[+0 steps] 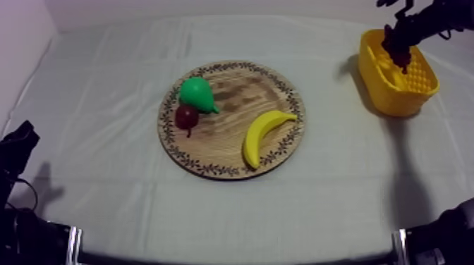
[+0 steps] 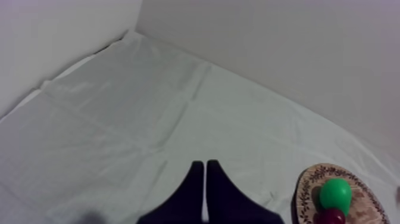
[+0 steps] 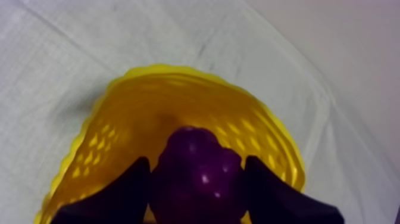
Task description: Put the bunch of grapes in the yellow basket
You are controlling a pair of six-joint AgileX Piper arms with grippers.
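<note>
My right gripper hangs over the yellow basket at the table's right, opening around the dark purple bunch of grapes. The right wrist view has the grapes between both black fingers, right above the basket's open inside. The round wooden board lies mid-table and carries a green pear, a small red fruit and a banana. My left gripper is shut on nothing, its fingers together as a wedge over bare cloth, with the board off to its side.
Grey-white cloth covers the table, with open cloth between the board and the basket. My left arm rests low at the table's left edge. A pale wall runs behind the table.
</note>
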